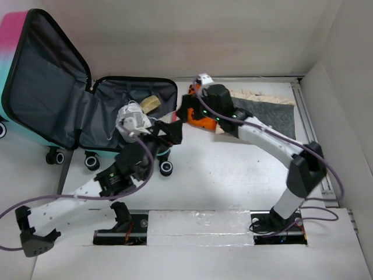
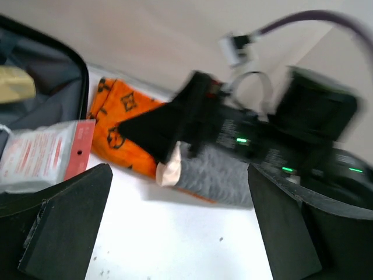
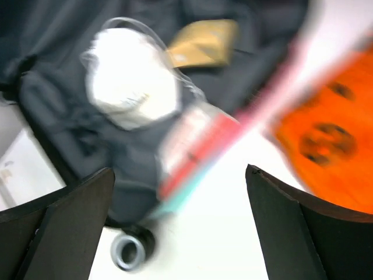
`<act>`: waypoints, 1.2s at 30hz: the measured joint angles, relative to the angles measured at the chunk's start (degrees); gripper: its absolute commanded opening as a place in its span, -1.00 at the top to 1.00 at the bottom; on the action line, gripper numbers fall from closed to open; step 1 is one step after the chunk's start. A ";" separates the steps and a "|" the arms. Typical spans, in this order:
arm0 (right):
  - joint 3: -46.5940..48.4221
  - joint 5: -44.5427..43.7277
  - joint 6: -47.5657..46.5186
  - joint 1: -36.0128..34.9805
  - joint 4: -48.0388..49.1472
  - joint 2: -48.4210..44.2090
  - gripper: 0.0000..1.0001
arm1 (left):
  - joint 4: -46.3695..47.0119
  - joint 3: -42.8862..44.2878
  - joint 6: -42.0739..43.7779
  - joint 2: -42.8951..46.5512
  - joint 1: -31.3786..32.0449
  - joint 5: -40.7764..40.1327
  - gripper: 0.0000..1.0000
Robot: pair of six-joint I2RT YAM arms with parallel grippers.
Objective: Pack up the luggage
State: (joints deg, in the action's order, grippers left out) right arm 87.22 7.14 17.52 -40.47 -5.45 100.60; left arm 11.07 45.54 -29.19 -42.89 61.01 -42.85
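Note:
The luggage lies open at the left, its pink-and-teal lid propped up and its dark grey lined half flat. Inside lie a white plastic bag and a tan item. My left gripper is open and empty by the case's right rim. In the left wrist view it faces an orange patterned cloth and a grey cloth. My right gripper is open and empty high above the orange cloth. Its blurred wrist view shows the white bag and a red-edged packet.
Grey and beige cloths lie at the back right against the wall. The red-edged white packet lies at the case's rim. A suitcase wheel sits on the table near the left arm and also shows in the right wrist view. White walls enclose the table.

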 measured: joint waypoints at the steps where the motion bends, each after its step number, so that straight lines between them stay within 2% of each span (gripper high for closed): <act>1: -4.00 -1.97 -0.09 0.76 0.02 -3.19 -0.84 | -0.04 0.28 -0.33 -2.16 0.00 0.11 -0.97; 3: -12.13 -5.68 -0.04 2.95 -0.44 -10.95 -0.65 | -0.28 1.86 -1.01 -8.61 0.00 0.63 -0.97; 4: -15.96 -7.02 0.13 4.74 -0.24 -14.97 -0.30 | -0.15 3.21 -1.42 -12.81 0.00 1.20 -0.97; 6: -22.51 -9.53 0.48 9.29 -0.09 -22.75 -0.14 | -0.11 6.91 -2.12 -21.49 -0.02 2.69 -0.97; 7: -24.35 -10.88 0.81 11.04 -0.17 -25.18 0.00 | -0.07 9.07 -2.47 -26.97 0.00 3.93 -0.97; 10: -30.93 -14.43 1.38 19.37 -0.31 -34.29 0.00 | -0.94 17.51 -3.93 -42.82 -0.04 7.02 -0.95; 11: -32.37 -15.28 1.42 21.24 -0.46 -36.26 -0.07 | -1.07 20.65 -4.46 -47.71 -0.09 8.28 -0.92; 14: -36.06 -16.81 2.58 25.99 -0.61 -39.78 -0.46 | -1.64 28.50 -6.75 -59.36 -0.85 12.79 -0.86; 15: -37.33 -16.92 3.15 27.85 -0.55 -40.33 -0.68 | -1.42 30.58 -7.61 -62.45 -1.25 14.40 -0.86; 18: -41.53 -16.94 5.22 35.36 -0.44 -40.39 -0.90 | -0.96 34.99 -10.29 -69.37 -2.80 18.47 -0.86; 21: -45.05 -15.61 8.04 45.46 0.44 -37.94 -0.96 | -0.61 35.69 -12.35 -72.13 -3.80 20.41 -0.86; 25: -45.86 -12.24 12.04 57.46 3.48 -29.16 -0.96 | 2.40 33.46 -13.88 -71.43 -4.00 21.75 -0.86; 27: -45.86 -10.34 13.49 60.94 4.92 -24.68 -0.83 | 4.28 30.51 -14.45 -69.77 -3.98 21.92 -0.86; 28: -45.86 -9.66 13.92 61.99 5.55 -22.88 -0.83 | 4.39 29.22 -14.51 -69.02 -3.93 21.92 -0.86; 29: -45.75 -9.09 14.51 62.77 6.12 -20.83 -0.68 | 4.92 28.13 -14.56 -68.37 -3.87 21.99 -0.86; 31: -45.46 -7.96 15.06 63.58 6.99 -16.63 -0.65 | 5.49 26.71 -14.62 -67.49 -3.85 22.27 -0.86; 33: -44.72 -6.43 15.34 64.04 7.21 -12.90 -0.38 | 6.67 25.68 -14.64 -66.88 -3.85 22.91 -0.86; 35: -43.80 -4.70 15.39 64.15 7.72 -9.51 -0.20 | 7.72 24.35 -14.67 -66.10 -3.85 23.34 -0.86; 36: -43.04 -4.04 15.34 64.32 8.09 -8.96 0.04 | 8.20 23.65 -14.67 -65.75 -3.85 23.43 -0.86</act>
State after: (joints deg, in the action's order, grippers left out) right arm 44.18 3.09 32.86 23.86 2.63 91.64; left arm 19.27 69.19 -43.86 -108.64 57.17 -19.42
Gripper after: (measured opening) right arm 0.623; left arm 0.933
